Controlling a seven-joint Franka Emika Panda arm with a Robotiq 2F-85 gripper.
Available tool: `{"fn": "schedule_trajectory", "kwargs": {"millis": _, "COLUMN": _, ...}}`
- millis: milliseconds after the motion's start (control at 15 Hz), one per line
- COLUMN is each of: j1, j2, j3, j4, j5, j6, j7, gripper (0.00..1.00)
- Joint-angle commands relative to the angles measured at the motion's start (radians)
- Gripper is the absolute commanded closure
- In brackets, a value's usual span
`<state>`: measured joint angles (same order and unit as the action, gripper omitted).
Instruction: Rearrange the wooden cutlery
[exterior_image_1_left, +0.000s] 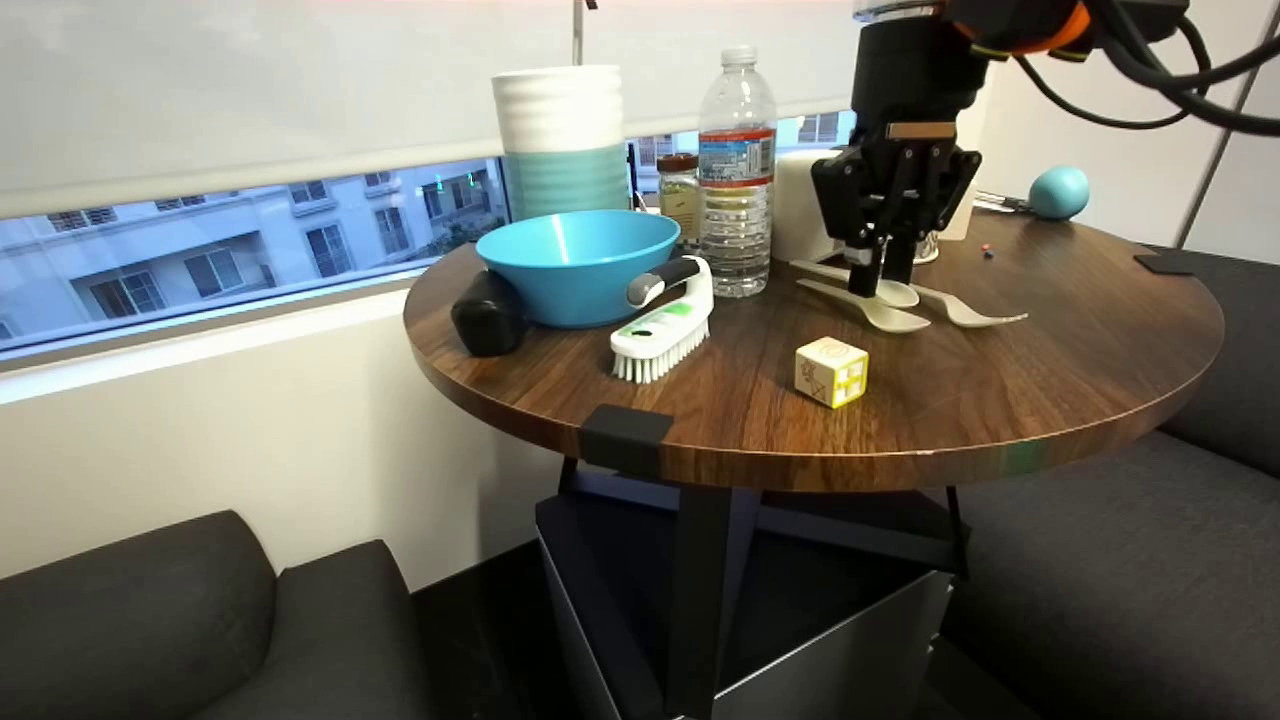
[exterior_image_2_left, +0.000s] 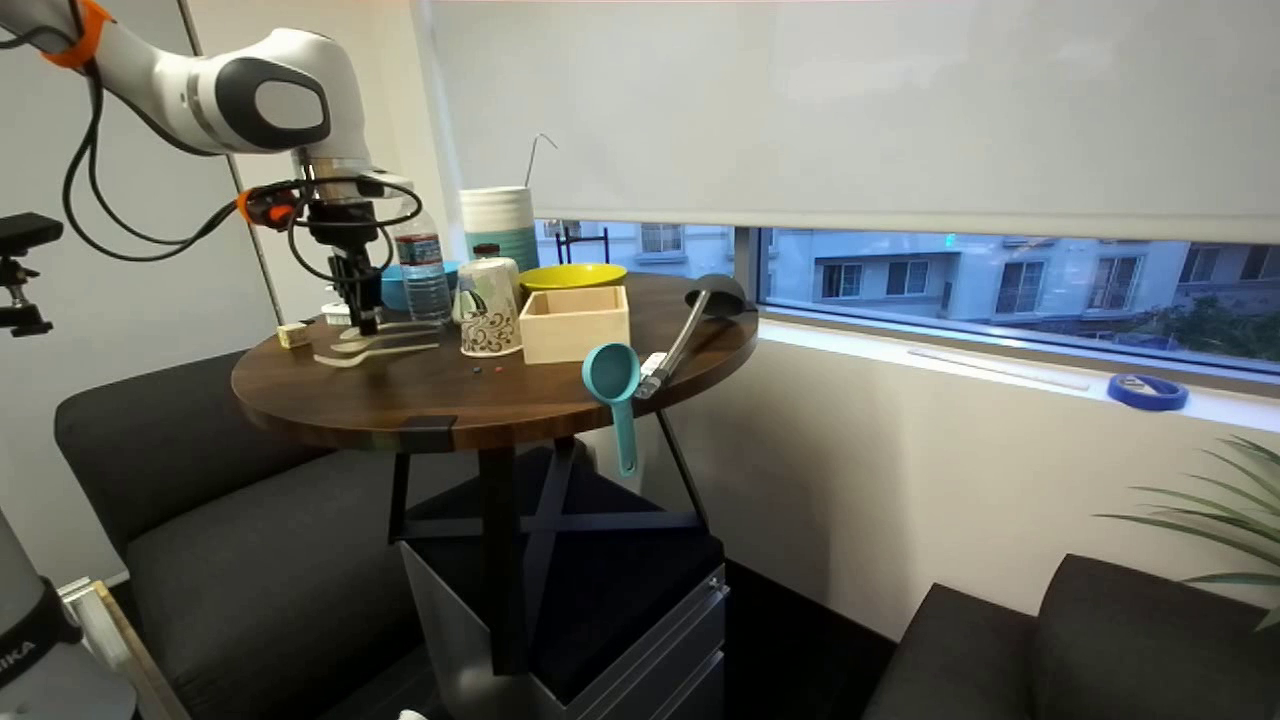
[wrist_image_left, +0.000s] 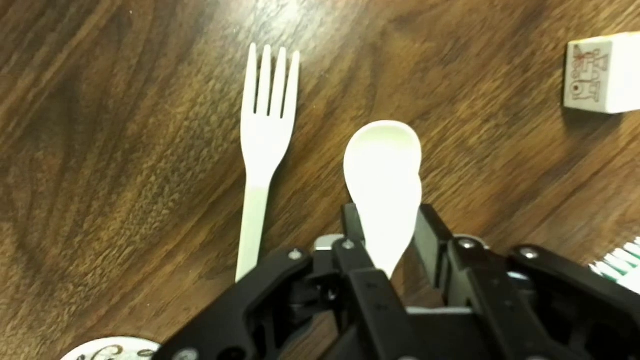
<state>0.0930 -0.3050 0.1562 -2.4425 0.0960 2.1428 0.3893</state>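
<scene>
While the gripper (wrist_image_left: 388, 215) points down at the table (wrist_image_left: 125, 235), its fingers stand either side of two overlapping spoons (wrist_image_left: 384, 170); can't tell if gripped or loose. Fork (wrist_image_left: 265, 137) lies just beside, outside the fingers. Block (wrist_image_left: 602, 74) and brush (exterior_image_1_left: 662, 330) sit farther off, blue bowl (exterior_image_1_left: 580, 287) behind the brush in an exterior view.

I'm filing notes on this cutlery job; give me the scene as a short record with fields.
Surface: round brown table
Spoons: two, overlapping
Fork: beside the spoons
Gripper: fingers either side of the spoons; firm hold unclear
Cube: on the table, apart from the spoons
Brush: bristles down, by the blue bowl
Bottle: upright, capped
</scene>
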Motion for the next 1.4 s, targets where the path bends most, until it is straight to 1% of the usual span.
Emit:
{"fn": "schedule_trajectory", "kwargs": {"millis": 0, "j1": -0.008, "j2": -0.058, "j3": -0.012, "j4": -0.014, "j5": 0.020, "j6": -0.036, "j7": 0.000, "gripper": 0.71}}
{"fn": "schedule_trajectory", "kwargs": {"millis": 200, "j1": -0.015, "j2": -0.099, "j3": -0.022, "j4": -0.031, "j5": 0.027, "j6": -0.054, "j7": 0.008, "gripper": 0.70}}
{"fn": "schedule_trajectory", "kwargs": {"millis": 333, "j1": -0.018, "j2": -0.127, "j3": -0.026, "j4": -0.048, "j5": 0.034, "j6": -0.067, "j7": 0.012, "gripper": 0.66}}
{"fn": "schedule_trajectory", "kwargs": {"millis": 467, "j1": -0.021, "j2": -0.151, "j3": -0.032, "j4": -0.066, "j5": 0.044, "j6": -0.080, "j7": 0.017, "gripper": 0.68}}
{"fn": "schedule_trajectory", "kwargs": {"millis": 600, "j1": -0.025, "j2": -0.170, "j3": -0.036, "j4": -0.086, "j5": 0.056, "j6": -0.087, "j7": 0.023, "gripper": 0.73}}
{"fn": "schedule_trajectory", "kwargs": {"millis": 800, "j1": -0.033, "j2": -0.191, "j3": -0.041, "j4": -0.113, "j5": 0.065, "j6": -0.090, "j7": 0.032, "gripper": 0.70}}
{"fn": "schedule_trajectory", "kwargs": {"millis": 1133, "j1": -0.051, "j2": -0.210, "j3": -0.044, "j4": -0.144, "j5": 0.067, "j6": -0.085, "j7": 0.042, "gripper": 0.73}}
{"fn": "schedule_trajectory", "kwargs": {"millis": 1333, "j1": -0.057, "j2": -0.213, "j3": -0.046, "j4": -0.153, "j5": 0.068, "j6": -0.085, "j7": 0.048, "gripper": 0.72}}
